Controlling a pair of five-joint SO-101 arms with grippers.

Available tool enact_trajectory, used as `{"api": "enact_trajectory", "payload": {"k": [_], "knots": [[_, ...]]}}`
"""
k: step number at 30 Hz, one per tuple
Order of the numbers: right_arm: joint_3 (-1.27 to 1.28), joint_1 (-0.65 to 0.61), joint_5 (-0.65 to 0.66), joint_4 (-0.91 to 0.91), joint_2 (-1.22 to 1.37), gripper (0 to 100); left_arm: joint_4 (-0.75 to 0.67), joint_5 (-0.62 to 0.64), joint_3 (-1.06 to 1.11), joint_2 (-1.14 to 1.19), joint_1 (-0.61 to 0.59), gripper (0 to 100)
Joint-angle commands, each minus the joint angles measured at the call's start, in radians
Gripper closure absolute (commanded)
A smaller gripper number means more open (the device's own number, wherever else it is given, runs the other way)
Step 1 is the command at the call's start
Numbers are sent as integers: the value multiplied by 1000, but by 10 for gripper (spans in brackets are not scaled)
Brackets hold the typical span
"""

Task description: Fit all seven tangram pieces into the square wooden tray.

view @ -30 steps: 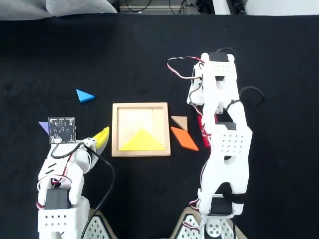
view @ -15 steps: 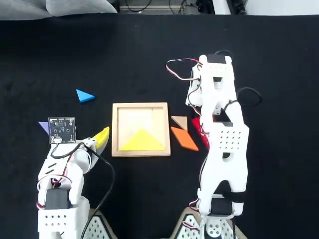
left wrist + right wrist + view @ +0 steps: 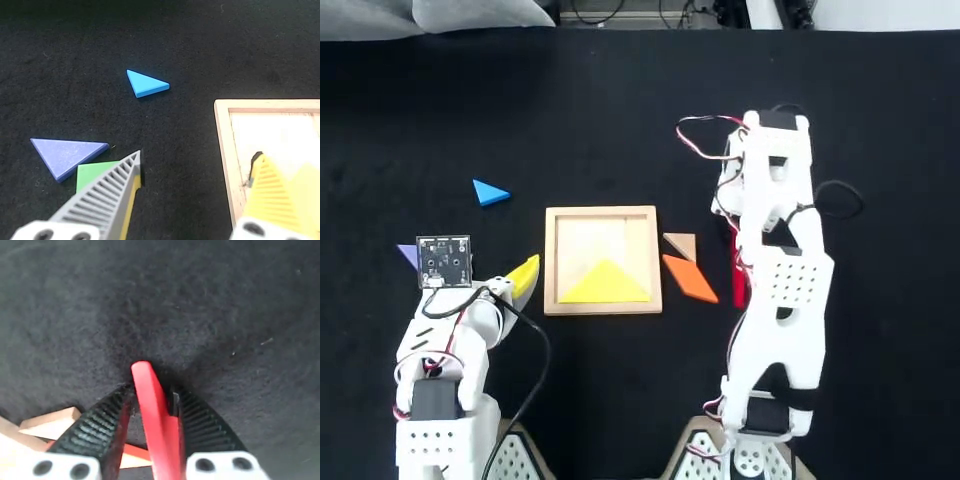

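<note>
tray and piece layout, right arm carrying the red piece

the square wooden tray (image 3: 601, 213) lies mid-table with a yellow triangle (image 3: 607, 283) inside it, long side against the rim nearest the arms; the rest of its floor is bare. just off its right edge lie a tan piece (image 3: 681, 245) and an orange parallelogram (image 3: 689, 278), close together. a strip of open black cloth (image 3: 620, 100) separates them from the red piece (image 3: 155, 410), clamped edge-on in the right gripper (image 3: 151, 390). the left gripper (image 3: 196, 159) is spread wide and holds nothing, just beside the tray's left rim, with a green square (image 3: 95, 172) and a purple triangle (image 3: 67, 152) near it. a blue triangle (image 3: 147, 84) lies apart on free cloth

change: the right arm has shifted away from the tray with the red piece, widening the gap to the orange parallelogram; the left arm and the loose pieces are unmoved

surfaces: the pieces are flat, matte and straight-edged; the tray is pale wood with a raised rim; the gripper fingers are ribbed
</note>
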Motion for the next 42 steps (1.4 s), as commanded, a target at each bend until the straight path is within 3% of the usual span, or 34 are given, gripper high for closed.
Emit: {"api": "enact_trajectory", "payload": {"k": [1,7,14,21,39,42], "knots": [[-30,49,26,28,1,920,-20,-5,21,-5,4,662],[-28,123,118,28,2,920,-20,-5,21,-5,5,662],[2,77,158,28,-4,910,-20,-5,21,-5,5,662],[2,26,161,32,-5,709,-21,-5,21,-5,4,662],[392,6,163,17,-323,755,-20,-5,21,-5,4,662],[387,8,163,-3,-326,825,-20,-5,21,-5,2,662]]}}
